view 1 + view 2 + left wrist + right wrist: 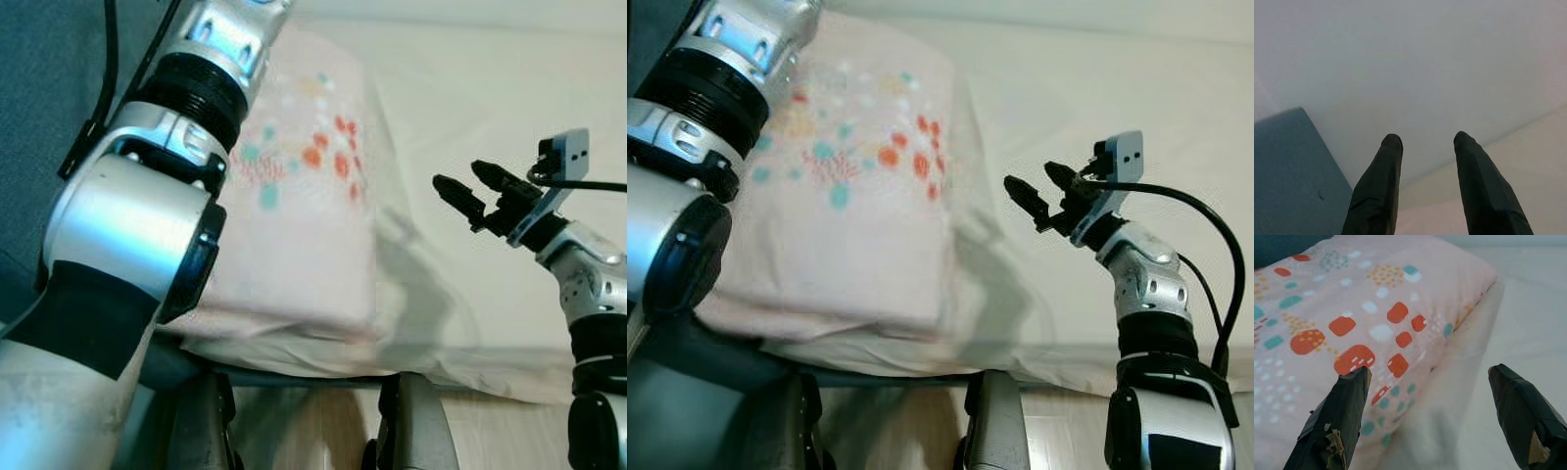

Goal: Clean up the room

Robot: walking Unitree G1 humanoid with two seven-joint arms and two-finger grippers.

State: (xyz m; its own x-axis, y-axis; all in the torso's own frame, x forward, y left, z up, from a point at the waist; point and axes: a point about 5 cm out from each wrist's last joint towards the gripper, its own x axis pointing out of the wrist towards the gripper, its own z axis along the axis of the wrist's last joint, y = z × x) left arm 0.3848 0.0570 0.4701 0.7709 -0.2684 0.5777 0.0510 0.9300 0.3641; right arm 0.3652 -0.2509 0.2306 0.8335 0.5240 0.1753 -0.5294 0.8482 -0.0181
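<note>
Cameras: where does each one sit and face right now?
Left eye, right eye: head, looking down at the patterned pillow on the white sheet; both arms show.
Left wrist: along the open left claw toward a pale wall.
Right wrist: along the open right claw at the pillow.
Shared: the pillow appears in eye and right wrist views.

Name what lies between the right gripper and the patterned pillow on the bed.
Nothing but bare white sheet: in the right eye view the right gripper, open, hovers apart from the pillow.
</note>
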